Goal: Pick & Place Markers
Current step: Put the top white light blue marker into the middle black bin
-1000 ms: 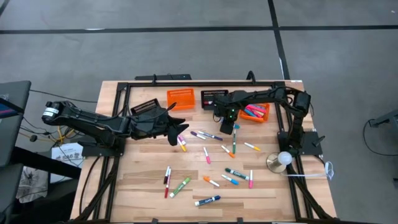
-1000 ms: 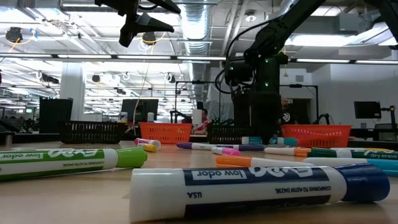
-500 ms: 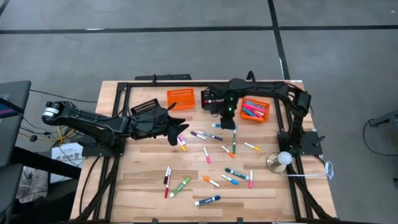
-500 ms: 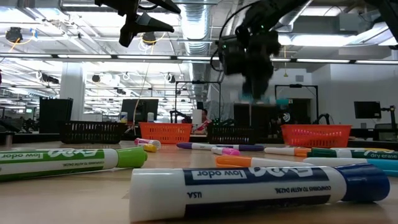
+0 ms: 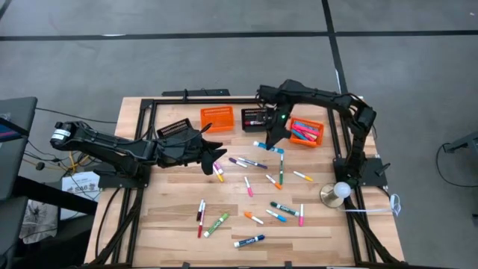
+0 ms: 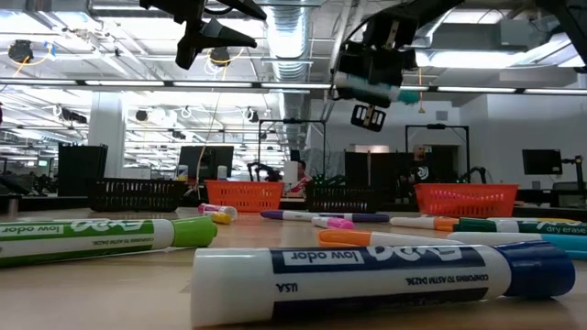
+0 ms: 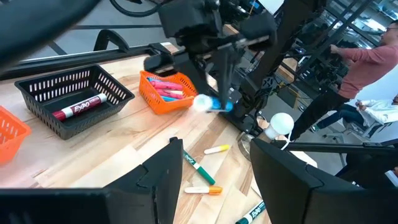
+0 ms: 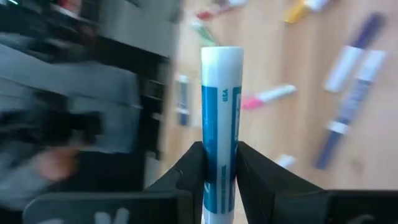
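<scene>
Pale wooden planks make up the table top [image 5: 172, 224], framed by black rails, with grey floor around it. Scattered across the middle and near half lie the markers [image 5: 249, 241] — short capped pens in pink, green, orange, blue, purple and white.

Along the far edge stand 4 small mesh baskets: a black basket [image 5: 176, 128] by the left arm, an empty orange basket [image 5: 216, 118], a second black basket [image 7: 74, 106] holding 1 red-capped marker, and an orange basket on the right [image 5: 308, 133] with several pink, red and blue markers inside.

The right gripper [image 5: 270, 140] hangs in the air between the 2 right-hand baskets, its fingers clamped together on a white marker with a blue label [image 8: 221, 124], which stands out straight between the pads in the right wrist view. From the low view it hangs high above the table.

The left gripper [image 5: 213, 152] hovers over the left-centre of the table, just beside a pink and a yellow marker, its fingers apart and holding nothing.
</scene>
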`<action>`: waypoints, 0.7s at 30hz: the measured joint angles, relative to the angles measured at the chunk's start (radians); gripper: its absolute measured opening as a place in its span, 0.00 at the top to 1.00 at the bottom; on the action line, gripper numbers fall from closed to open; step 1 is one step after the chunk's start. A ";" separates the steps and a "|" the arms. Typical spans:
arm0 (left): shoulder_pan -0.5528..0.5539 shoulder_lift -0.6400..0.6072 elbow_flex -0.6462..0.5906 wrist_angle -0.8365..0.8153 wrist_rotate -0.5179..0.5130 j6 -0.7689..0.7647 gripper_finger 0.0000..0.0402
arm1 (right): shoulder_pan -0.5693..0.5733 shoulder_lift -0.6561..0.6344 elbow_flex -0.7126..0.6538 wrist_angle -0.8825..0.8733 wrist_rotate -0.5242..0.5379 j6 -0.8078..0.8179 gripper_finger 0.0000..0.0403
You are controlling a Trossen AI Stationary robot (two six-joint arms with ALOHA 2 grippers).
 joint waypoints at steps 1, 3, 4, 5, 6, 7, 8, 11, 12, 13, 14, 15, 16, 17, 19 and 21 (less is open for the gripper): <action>0.000 0.000 0.000 0.000 0.000 0.000 0.54 | 0.003 0.000 0.000 0.022 0.065 0.017 0.84; 0.000 0.000 0.000 0.000 0.000 0.000 0.54 | 0.014 0.000 0.000 0.081 0.253 0.073 0.84; 0.000 0.000 0.000 0.000 0.000 0.000 0.54 | 0.021 0.000 0.000 0.121 0.358 0.102 0.84; 0.000 0.000 0.000 0.000 0.000 0.000 0.54 | 0.027 0.000 0.000 0.167 0.460 0.127 0.84; 0.000 0.000 0.000 0.000 0.000 0.000 0.54 | 0.033 0.000 0.000 0.217 0.548 0.143 0.84; 0.000 0.000 0.000 0.000 0.000 0.000 0.54 | 0.037 0.000 0.000 0.267 0.622 0.154 0.84; 0.000 0.000 0.000 0.000 0.000 0.000 0.54 | 0.040 0.000 0.000 0.317 0.678 0.159 0.84; 0.000 0.000 0.000 0.000 0.000 0.000 0.54 | 0.040 0.000 0.000 0.425 0.803 0.162 0.84; 0.000 0.000 0.000 0.000 0.000 0.000 0.54 | 0.040 0.000 0.000 0.449 0.844 0.159 0.84; 0.000 0.000 0.000 0.000 0.000 0.000 0.54 | 0.040 0.000 0.000 0.467 0.878 0.145 0.84; 0.000 0.000 0.000 0.000 0.000 0.000 0.54 | 0.040 0.000 0.000 0.480 0.908 0.127 0.84; 0.000 0.000 0.000 0.000 0.000 0.000 0.54 | 0.040 0.001 0.000 0.492 0.940 0.108 0.84; 0.000 0.000 0.000 0.000 0.000 0.000 0.54 | 0.040 0.002 0.000 0.505 0.969 0.088 0.84; 0.000 0.000 0.000 0.000 0.000 0.001 0.54 | 0.039 0.003 0.000 0.515 0.988 0.073 0.84; 0.000 0.000 0.000 0.000 0.000 0.013 0.54 | 0.034 0.004 0.000 0.532 0.999 0.058 0.84; 0.000 0.000 0.000 0.000 0.000 0.024 0.54 | 0.027 0.004 0.000 0.561 0.996 0.056 0.84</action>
